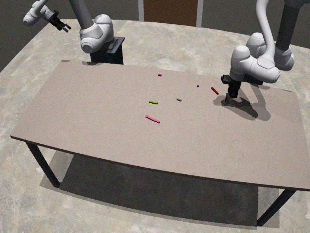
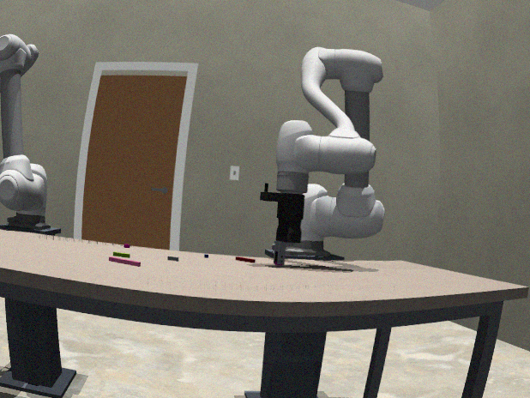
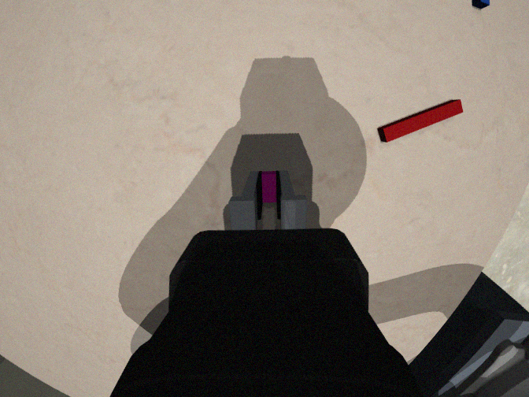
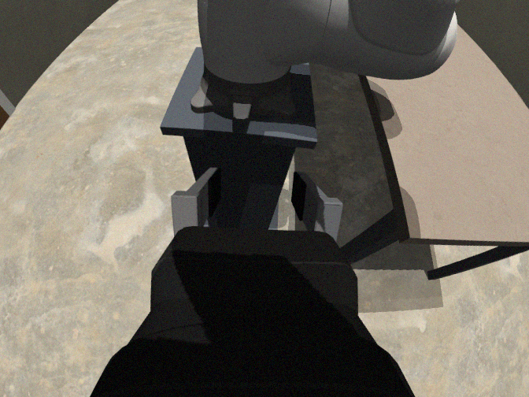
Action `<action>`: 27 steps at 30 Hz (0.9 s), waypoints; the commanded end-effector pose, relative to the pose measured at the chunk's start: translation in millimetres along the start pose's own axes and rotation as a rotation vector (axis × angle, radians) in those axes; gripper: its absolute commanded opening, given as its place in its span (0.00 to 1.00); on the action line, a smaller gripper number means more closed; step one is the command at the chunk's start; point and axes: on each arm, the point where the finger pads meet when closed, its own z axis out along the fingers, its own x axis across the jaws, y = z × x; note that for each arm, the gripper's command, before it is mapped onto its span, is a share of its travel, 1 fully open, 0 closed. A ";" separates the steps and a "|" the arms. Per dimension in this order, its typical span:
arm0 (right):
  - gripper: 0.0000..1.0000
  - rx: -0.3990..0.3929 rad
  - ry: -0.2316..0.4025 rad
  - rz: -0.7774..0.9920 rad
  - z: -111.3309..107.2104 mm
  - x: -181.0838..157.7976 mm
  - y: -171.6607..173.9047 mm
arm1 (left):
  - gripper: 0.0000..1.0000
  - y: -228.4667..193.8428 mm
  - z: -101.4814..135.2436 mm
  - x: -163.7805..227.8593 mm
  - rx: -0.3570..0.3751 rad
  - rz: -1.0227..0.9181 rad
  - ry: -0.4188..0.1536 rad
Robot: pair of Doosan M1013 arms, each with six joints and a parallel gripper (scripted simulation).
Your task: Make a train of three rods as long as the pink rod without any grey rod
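Observation:
My left gripper [image 1: 227, 101] [image 2: 279, 261] [image 3: 269, 186] points down, low at the table, shut on a short magenta rod [image 3: 268, 187]; I cannot tell whether the rod touches the top. A red rod [image 1: 214, 91] [image 2: 245, 259] [image 3: 420, 120] lies near it. A blue rod [image 1: 197, 86] [image 2: 206, 256] [image 3: 480, 3] lies beyond. Another magenta rod [image 1: 159, 75] [image 2: 126, 246] lies near the back edge. A lime rod [image 1: 153, 102] [image 2: 121, 255] lies near the pink rod [image 1: 152, 119] [image 2: 124, 261]. None of these touch. My right gripper [image 1: 68, 28] [image 4: 257, 184] is open and empty, off the table.
A grey rod [image 1: 178, 100] [image 2: 172, 258] lies between the lime and red rods. The table [image 1: 200, 145] [image 2: 343, 283] has its back edge near both arm bases. The left arm's shadow falls around its gripper.

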 end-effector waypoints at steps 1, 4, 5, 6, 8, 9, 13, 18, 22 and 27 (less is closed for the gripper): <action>1.00 -0.001 0.000 0.000 -0.5 0.1 -0.1 | 0.24 -0.3 -9.8 -0.4 0.000 0.000 -0.001; 1.00 -0.001 0.000 0.000 -0.5 0.1 -0.1 | 0.24 -0.3 -28.0 -0.4 0.000 0.000 -0.001; 1.00 -0.001 0.000 0.000 -0.5 0.1 -0.1 | 0.24 -0.2 -35.3 -0.4 0.000 0.000 -0.001; 1.00 -0.001 0.000 0.000 -0.5 0.1 -0.1 | 0.24 -0.2 -42.9 -0.4 0.000 0.000 -0.001; 1.00 -0.001 0.000 0.000 -0.5 0.1 -0.1 | 0.24 -0.2 -58.4 -0.4 0.000 0.000 -0.001; 1.00 -0.001 0.000 0.000 -0.5 0.1 -0.1 | 0.24 -0.2 -65.9 -0.4 0.000 0.000 -0.001; 1.00 -0.001 0.000 0.000 -0.5 0.1 -0.1 | 0.24 -0.2 -88.9 -0.4 0.000 0.000 -0.001; 1.00 -0.001 0.000 0.000 -0.5 0.1 -0.1 | 0.24 -0.2 -95.6 -0.4 0.000 0.000 -0.001; 1.00 -0.001 0.000 0.000 -0.5 0.1 -0.1 | 0.24 -0.2 -96.2 -0.4 0.000 0.000 -0.001; 1.00 -0.001 0.000 0.000 -0.5 0.1 -0.1 | 0.24 -0.5 -96.3 -0.5 0.000 -0.001 -0.001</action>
